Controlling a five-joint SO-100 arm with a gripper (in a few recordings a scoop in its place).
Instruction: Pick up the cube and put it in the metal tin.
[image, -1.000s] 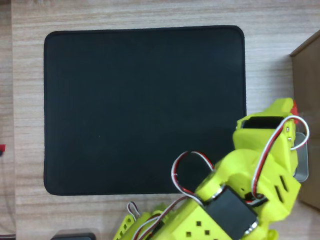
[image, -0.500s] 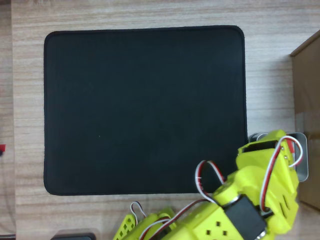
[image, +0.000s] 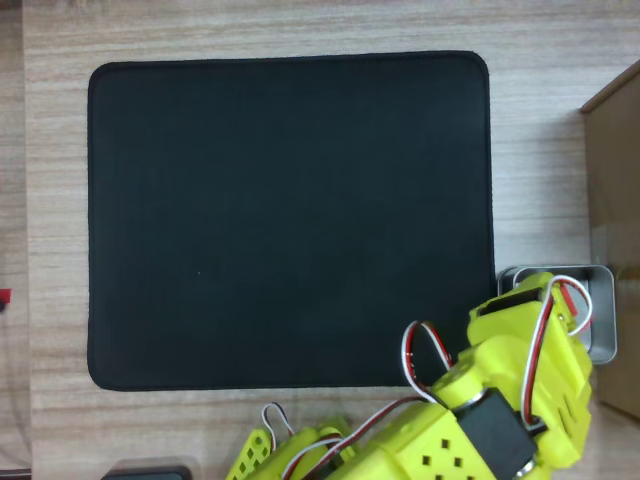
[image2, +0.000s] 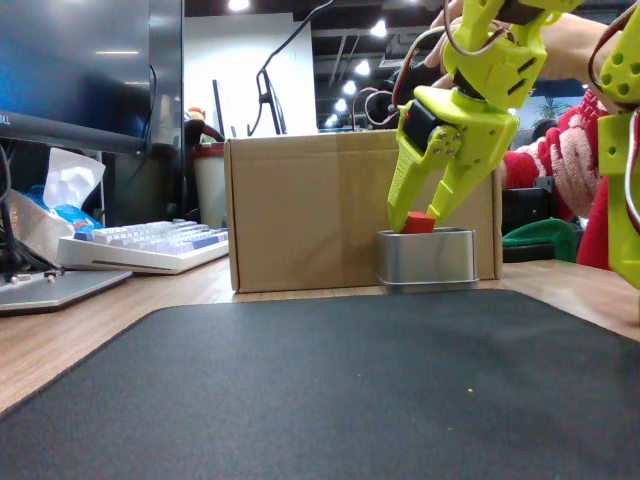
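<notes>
In the fixed view my yellow gripper hangs over the silver metal tin, fingers pointing down. It is shut on the small red cube, which sits right at the tin's rim, its lower part hidden behind the wall. In the overhead view the yellow arm covers most of the tin at the right edge. Only the tin's far rim and right wall show there.
A large brown cardboard box stands right behind the tin and shows at the right edge of the overhead view. A black mat covers the table's middle. A keyboard lies at the far left. A tiny red piece sits at the left edge.
The arm has drawn back toward the picture's bottom and settled over the tin. The tin's far rim has come into view. The red spot seen by the box a second ago now shows over the tin.
</notes>
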